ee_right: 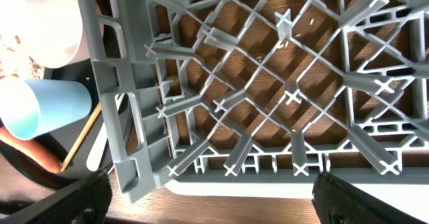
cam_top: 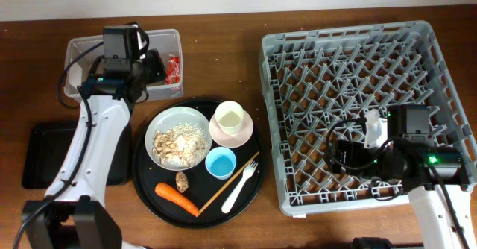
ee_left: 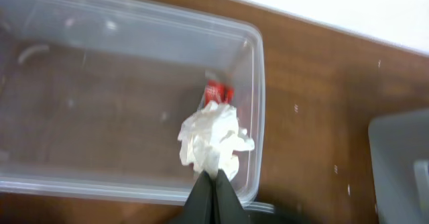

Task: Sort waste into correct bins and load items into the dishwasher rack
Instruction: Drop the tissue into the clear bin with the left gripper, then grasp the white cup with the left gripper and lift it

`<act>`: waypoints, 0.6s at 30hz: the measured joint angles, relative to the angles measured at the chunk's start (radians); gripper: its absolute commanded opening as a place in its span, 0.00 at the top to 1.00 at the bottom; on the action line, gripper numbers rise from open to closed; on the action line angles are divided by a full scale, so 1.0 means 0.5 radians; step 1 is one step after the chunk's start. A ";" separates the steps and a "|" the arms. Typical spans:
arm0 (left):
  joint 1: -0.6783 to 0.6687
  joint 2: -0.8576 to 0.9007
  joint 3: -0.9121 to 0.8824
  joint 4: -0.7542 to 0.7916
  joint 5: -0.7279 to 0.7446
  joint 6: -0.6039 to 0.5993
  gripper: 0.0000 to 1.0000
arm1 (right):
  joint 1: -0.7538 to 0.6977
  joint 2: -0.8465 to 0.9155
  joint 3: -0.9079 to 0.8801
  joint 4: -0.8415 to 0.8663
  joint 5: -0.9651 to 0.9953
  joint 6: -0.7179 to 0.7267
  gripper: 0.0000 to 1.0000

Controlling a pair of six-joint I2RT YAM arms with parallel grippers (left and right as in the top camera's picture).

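Observation:
My left gripper (ee_left: pixel 216 178) is shut on the small white paper wad (ee_left: pixel 214 140), held above the clear tub (ee_left: pixel 259 103). In that tub lies the red crumpled wrapper (ee_left: pixel 218 91), seen too in the overhead view as the wrapper (cam_top: pixel 174 68). From above, the left gripper (cam_top: pixel 156 65) hangs over the tub (cam_top: pixel 80 49). My right gripper (ee_right: pixel 211 184) is open with nothing between its fingers, over the near left corner of the dishwasher rack (ee_right: pixel 127 150). Overhead it is the right gripper (cam_top: pixel 341 153) above the rack (cam_top: pixel 298 44).
A round black tray (cam_top: pixel 145 186) holds the speckled plate (cam_top: pixel 165 119) of crumbs, pink bowl (cam_top: pixel 222 136) with a white cup (cam_top: pixel 229 117), blue cup (cam_top: pixel 220 162), carrot (cam_top: pixel 177 196), brown lump (cam_top: pixel 182 180), fork (cam_top: pixel 240 183) and chopstick (cam_top: pixel 223 190). A shallow black tray (cam_top: pixel 41 156) lies left.

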 measured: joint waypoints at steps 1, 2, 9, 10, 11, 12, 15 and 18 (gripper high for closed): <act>0.000 0.038 0.002 0.082 -0.008 0.000 0.66 | 0.000 0.000 0.000 -0.002 0.000 0.002 0.02; 0.000 0.087 0.005 0.136 -0.014 0.010 0.57 | 0.000 0.000 0.000 -0.003 0.000 0.001 0.02; 0.000 0.333 0.007 0.278 -0.021 0.007 0.49 | 0.000 0.000 0.000 -0.003 0.000 0.000 0.02; 0.000 0.333 0.007 0.249 -0.021 0.007 0.49 | 0.000 0.000 0.000 -0.004 0.000 -0.001 0.02; 0.000 0.333 0.007 0.237 -0.022 0.007 0.50 | 0.000 0.000 0.000 -0.004 0.000 0.001 0.02; 0.000 0.333 0.007 0.230 -0.022 0.007 0.50 | 0.000 0.000 0.000 -0.004 0.000 0.000 0.02; 0.000 0.369 0.008 0.169 -0.022 0.007 0.53 | 0.000 0.000 0.000 -0.004 0.000 0.000 0.02; 0.000 0.481 0.010 0.038 -0.023 0.008 0.54 | 0.000 0.000 0.000 -0.007 0.000 0.001 0.01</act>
